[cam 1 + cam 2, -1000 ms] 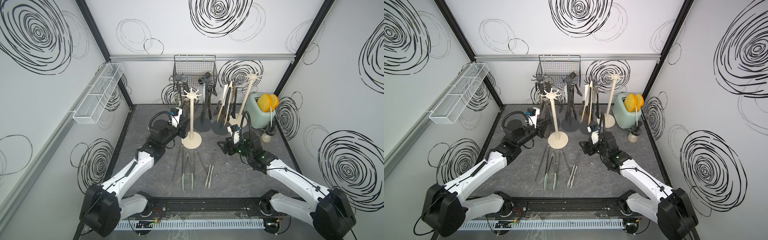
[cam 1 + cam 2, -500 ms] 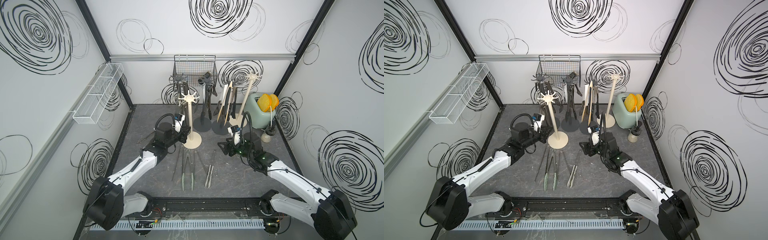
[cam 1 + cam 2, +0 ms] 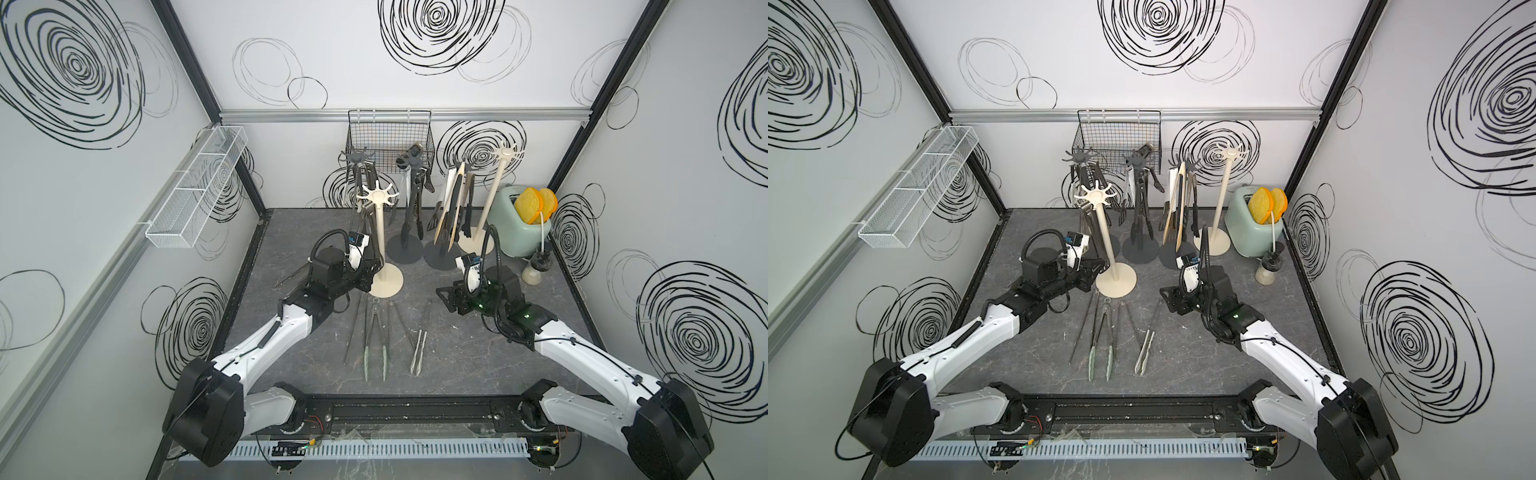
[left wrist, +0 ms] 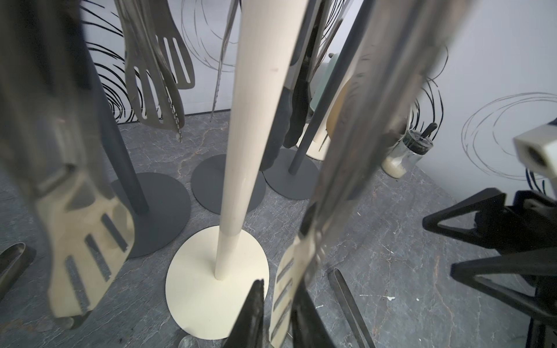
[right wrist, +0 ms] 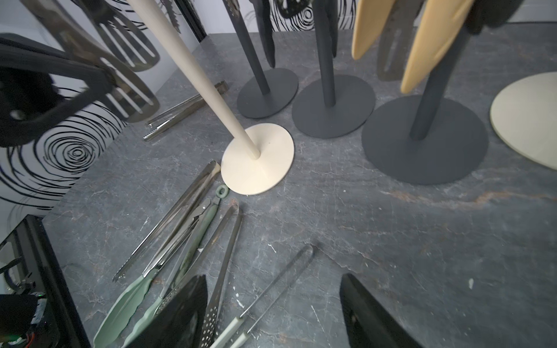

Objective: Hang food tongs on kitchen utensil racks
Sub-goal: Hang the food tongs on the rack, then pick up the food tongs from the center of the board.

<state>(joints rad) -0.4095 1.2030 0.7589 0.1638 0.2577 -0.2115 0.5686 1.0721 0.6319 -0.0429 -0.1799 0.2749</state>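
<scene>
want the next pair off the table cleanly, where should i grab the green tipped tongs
I'd grip the green-tipped tongs across both steel arms just past the ring end, beside the cream rack base, where the arms run close together. Come straight down from above: they lie flat, tips splayed, with other tongs close on either side.

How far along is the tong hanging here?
Done: tongs hang on the dark grey racks, and a steel-tipped pair on the front cream rack. In hand: the left gripper sits at that pair's lower end, grip unclear; the right gripper is open, empty. Left: about five tongs lie on the table; the back cream rack looks bare.
</scene>
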